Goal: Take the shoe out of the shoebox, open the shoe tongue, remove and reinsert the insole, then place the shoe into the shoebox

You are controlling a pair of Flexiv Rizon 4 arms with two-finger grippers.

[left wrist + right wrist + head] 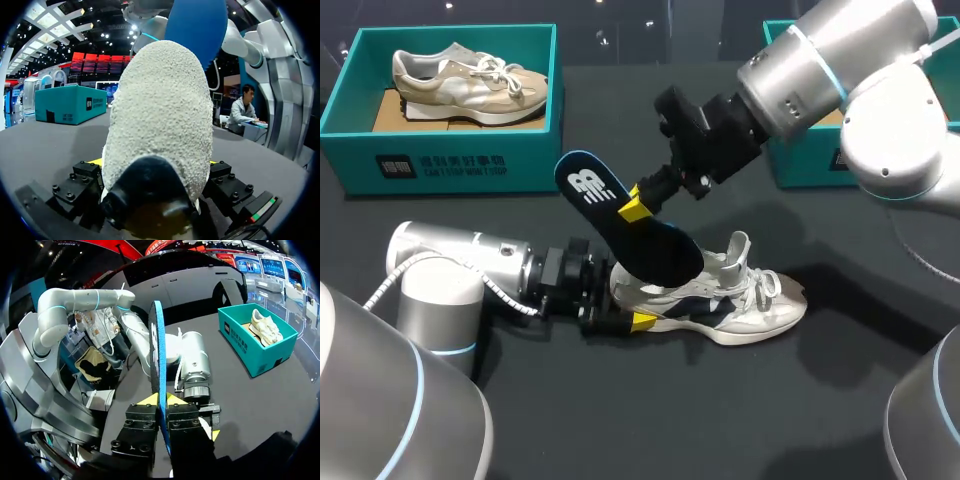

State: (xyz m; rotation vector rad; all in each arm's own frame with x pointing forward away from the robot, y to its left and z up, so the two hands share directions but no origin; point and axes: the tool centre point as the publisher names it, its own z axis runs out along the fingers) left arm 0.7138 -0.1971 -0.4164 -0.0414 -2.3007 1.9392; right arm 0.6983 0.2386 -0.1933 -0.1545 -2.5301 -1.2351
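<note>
A white and navy shoe (745,300) rests on the black table (650,420), its tongue raised. My left gripper (625,312) holds its heel from both sides. In the left wrist view the shoe's pebbled white heel (160,115) fills the space between the fingers of the left gripper (155,162). Coming in from the right, my right gripper (635,205) is shut on a dark blue insole (620,225), held slanted with its lower end above the shoe. In the right wrist view the insole (156,350) stands edge-on in the right gripper (161,401).
A teal shoebox (450,160) at the back left holds a beige shoe (470,80). A second teal box (800,165) sits at the back right, mostly hidden by my right arm. Bare table lies in front of the shoe.
</note>
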